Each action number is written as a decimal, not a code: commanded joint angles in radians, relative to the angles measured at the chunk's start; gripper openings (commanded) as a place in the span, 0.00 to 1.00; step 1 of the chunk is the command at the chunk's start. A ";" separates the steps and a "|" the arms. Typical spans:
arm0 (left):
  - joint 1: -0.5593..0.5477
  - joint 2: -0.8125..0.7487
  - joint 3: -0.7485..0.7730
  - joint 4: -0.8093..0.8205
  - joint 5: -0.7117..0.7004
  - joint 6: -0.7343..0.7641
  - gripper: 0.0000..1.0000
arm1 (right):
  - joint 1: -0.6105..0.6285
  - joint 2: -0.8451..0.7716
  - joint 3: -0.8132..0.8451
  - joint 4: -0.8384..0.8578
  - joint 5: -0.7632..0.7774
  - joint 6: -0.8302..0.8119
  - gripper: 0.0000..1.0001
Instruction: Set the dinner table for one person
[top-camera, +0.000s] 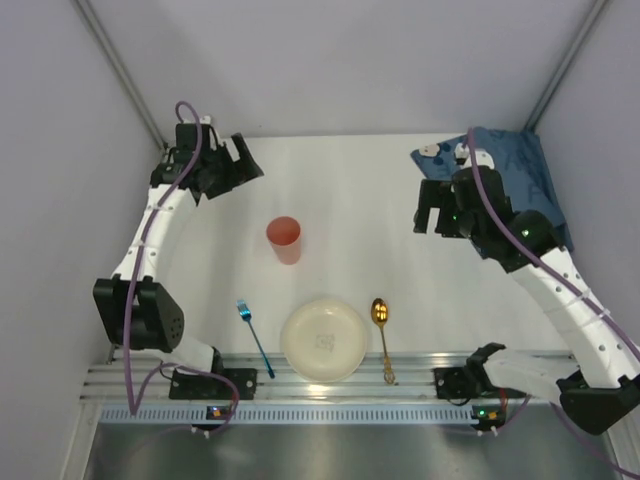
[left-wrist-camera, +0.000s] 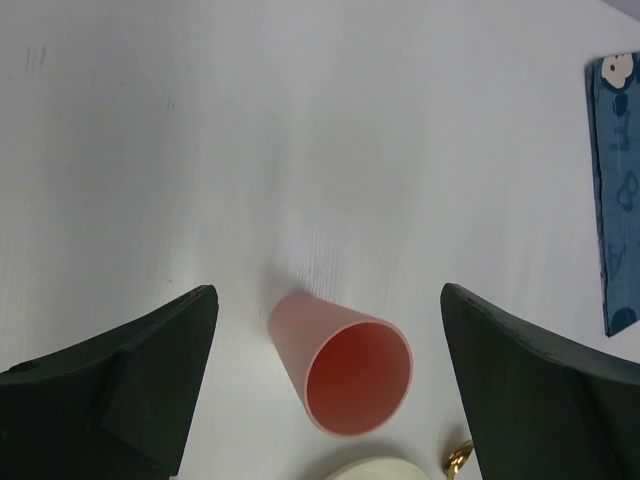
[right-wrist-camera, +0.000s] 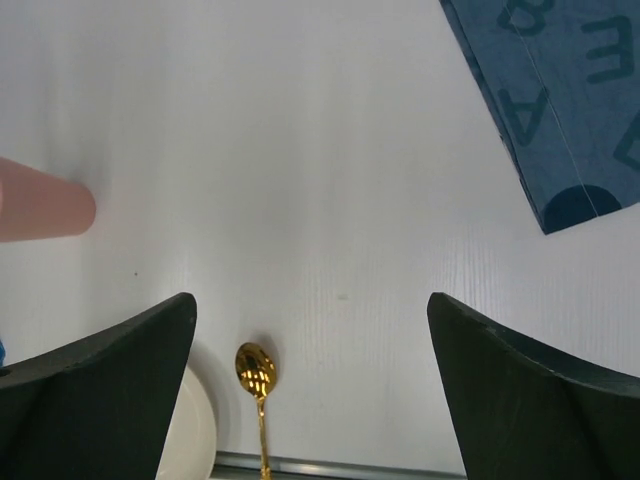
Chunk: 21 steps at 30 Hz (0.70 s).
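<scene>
On the white dinner table (top-camera: 360, 190) a pink cup (top-camera: 284, 238) stands upright at centre left. Near the front rail lie a blue fork (top-camera: 255, 338), a cream plate (top-camera: 324, 340) and a gold spoon (top-camera: 383, 338), side by side. My left gripper (top-camera: 238, 165) hovers open at the back left, clear of the cup. In the left wrist view the cup (left-wrist-camera: 345, 365) sits below and between my open fingers (left-wrist-camera: 130, 390). My right gripper (top-camera: 428, 208) hangs open at the right with nothing in it. The right wrist view shows the spoon (right-wrist-camera: 255, 370) and the plate's edge (right-wrist-camera: 195, 430).
A dark blue letter-printed placemat (top-camera: 520, 170) lies at the back right corner, close behind my right arm. The ribbed aluminium rail (top-camera: 330, 390) runs along the near edge. Grey walls close in the left, right and back sides.
</scene>
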 joint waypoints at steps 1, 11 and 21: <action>0.005 -0.085 0.012 -0.103 0.034 -0.014 0.98 | -0.032 0.048 0.096 -0.010 -0.038 -0.061 1.00; -0.029 -0.302 -0.140 -0.170 0.036 -0.026 0.99 | -0.299 0.551 0.261 -0.033 -0.159 -0.052 1.00; -0.052 -0.498 -0.284 -0.207 0.051 -0.052 0.98 | -0.400 0.915 0.521 -0.110 -0.118 -0.118 1.00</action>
